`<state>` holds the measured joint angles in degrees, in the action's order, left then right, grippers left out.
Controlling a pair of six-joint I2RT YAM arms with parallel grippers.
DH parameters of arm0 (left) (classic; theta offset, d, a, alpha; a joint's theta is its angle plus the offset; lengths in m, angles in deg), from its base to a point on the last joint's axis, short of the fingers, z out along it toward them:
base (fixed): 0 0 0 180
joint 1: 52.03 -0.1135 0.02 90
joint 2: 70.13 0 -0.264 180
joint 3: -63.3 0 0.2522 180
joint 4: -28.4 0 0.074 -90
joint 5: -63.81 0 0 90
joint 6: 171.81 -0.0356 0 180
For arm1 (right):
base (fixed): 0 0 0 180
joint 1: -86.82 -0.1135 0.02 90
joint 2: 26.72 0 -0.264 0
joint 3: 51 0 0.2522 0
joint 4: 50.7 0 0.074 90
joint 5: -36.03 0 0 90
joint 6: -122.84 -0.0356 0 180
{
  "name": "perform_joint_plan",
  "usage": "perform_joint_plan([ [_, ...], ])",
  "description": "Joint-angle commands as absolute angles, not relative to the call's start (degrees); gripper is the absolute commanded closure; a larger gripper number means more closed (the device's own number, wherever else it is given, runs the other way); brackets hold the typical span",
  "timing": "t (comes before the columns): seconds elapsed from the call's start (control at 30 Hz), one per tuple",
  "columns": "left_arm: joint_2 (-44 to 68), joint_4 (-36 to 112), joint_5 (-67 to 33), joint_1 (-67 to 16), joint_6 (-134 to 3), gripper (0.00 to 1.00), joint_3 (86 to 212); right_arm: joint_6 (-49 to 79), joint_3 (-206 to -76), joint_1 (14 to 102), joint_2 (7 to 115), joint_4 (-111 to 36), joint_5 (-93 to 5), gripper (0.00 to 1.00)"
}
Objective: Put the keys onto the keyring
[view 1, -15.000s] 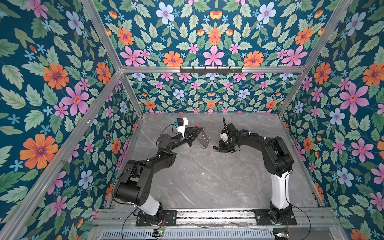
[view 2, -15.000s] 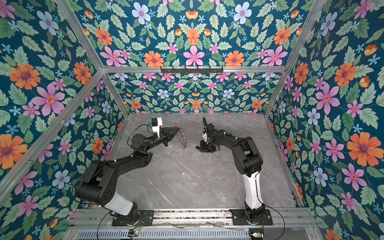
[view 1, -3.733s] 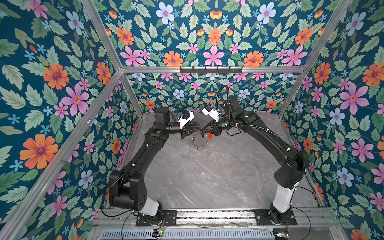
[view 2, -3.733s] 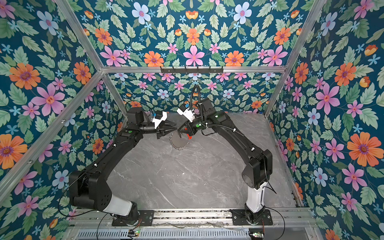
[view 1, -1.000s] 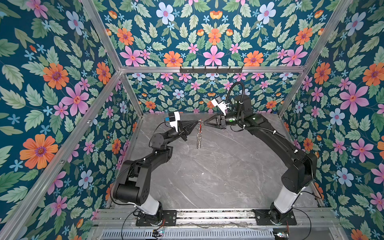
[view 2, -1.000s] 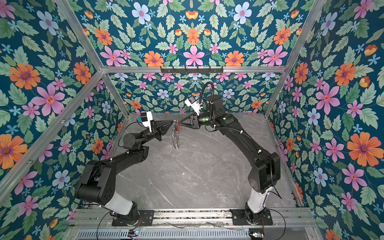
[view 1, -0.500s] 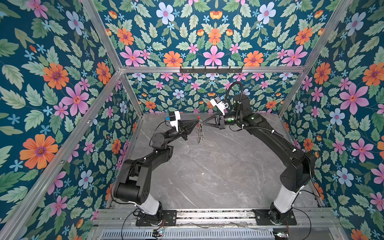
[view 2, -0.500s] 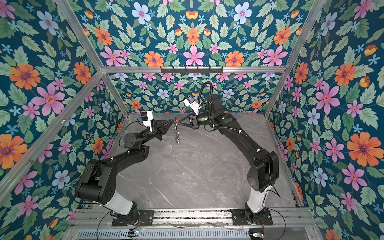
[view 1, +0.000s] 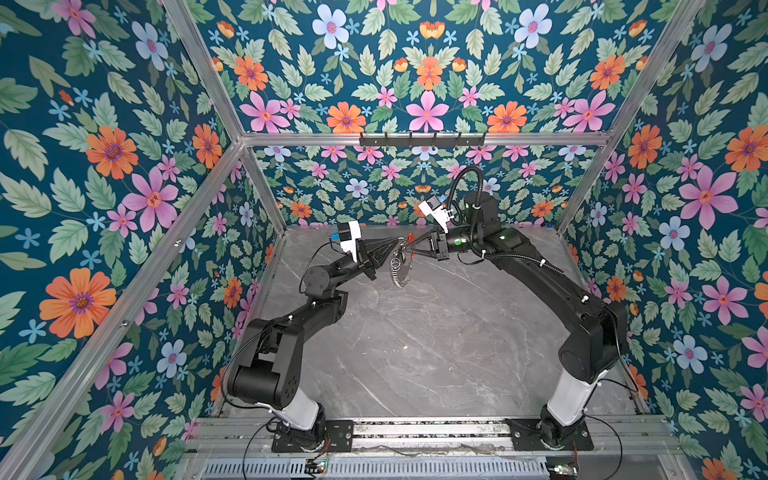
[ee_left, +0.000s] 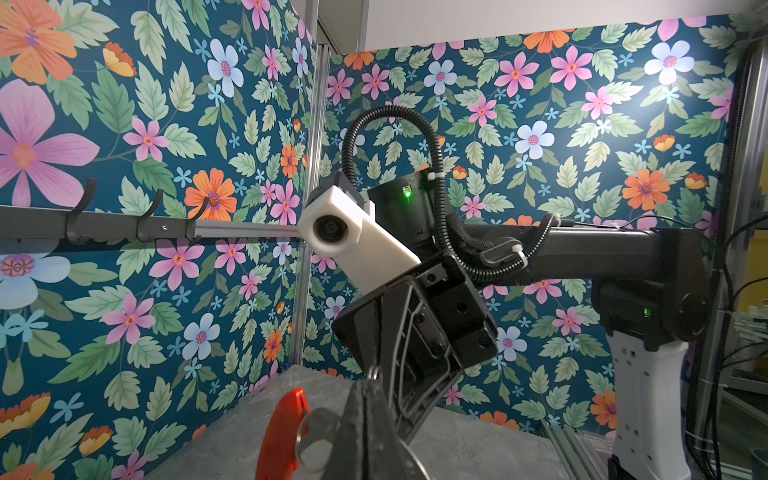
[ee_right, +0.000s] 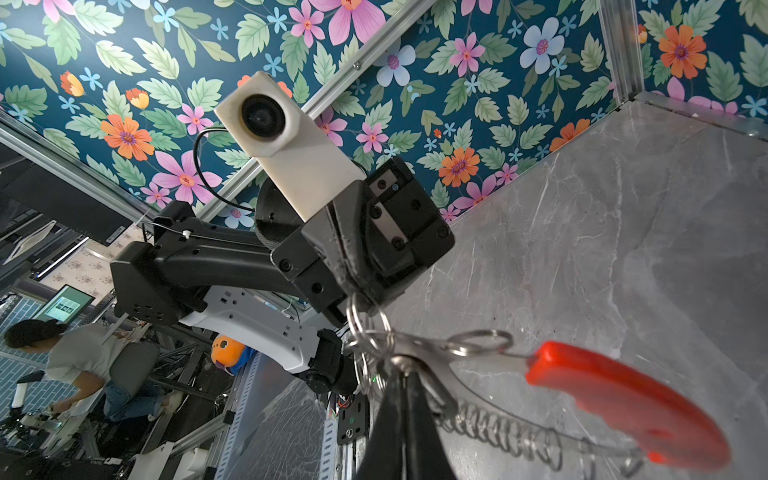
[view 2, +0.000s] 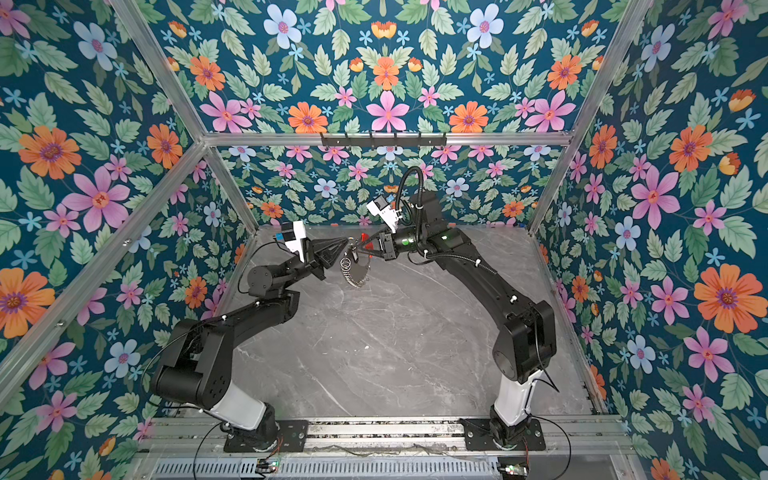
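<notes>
The keyring (view 1: 400, 271) (view 2: 356, 272), a grey disc fringed with silver loops and with a red piece (view 1: 409, 237) at its top, hangs in the air above the far middle of the table. My left gripper (view 1: 394, 246) (ee_left: 371, 386) is shut on silver rings (ee_right: 365, 320) linked to the disc's top. From the other side my right gripper (view 1: 409, 246) (ee_right: 401, 374) is shut on the keyring's top beside those rings. The two tips nearly touch. The red piece (ee_right: 623, 403) (ee_left: 282, 436) sticks out beside the grip. The keys are hidden; no black tag shows.
A grey marble table (view 1: 415, 353) lies below, boxed in by flowered walls. A black hook rail (view 1: 422, 139) runs along the back wall above the arms. In the right wrist view a person (ee_right: 62, 361) sits outside the cell.
My right gripper has edged left and shut on the keyring's top. The disc, hanging edge-on a second ago, has turned and risen slightly. The left gripper has stayed shut in place.
</notes>
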<state>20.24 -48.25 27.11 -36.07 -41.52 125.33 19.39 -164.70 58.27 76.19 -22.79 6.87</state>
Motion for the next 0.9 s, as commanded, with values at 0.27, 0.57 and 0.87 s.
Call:
perform_joint_plan([
  [0.27, 21.75, -53.02, 24.72, -33.70, -41.73, 1.00, 125.49, 18.65, -165.01, 57.69, 76.57, -23.91, 7.62, 1.00],
  [0.57, 20.64, -53.04, 24.45, -33.80, -42.88, 1.00, 124.57, 15.33, -156.03, 61.24, 70.87, -31.41, 4.23, 0.89],
  [0.87, 20.67, -53.11, 24.31, -33.82, -42.35, 1.00, 124.78, 10.44, -156.08, 61.21, 69.83, -39.53, 9.33, 0.80],
])
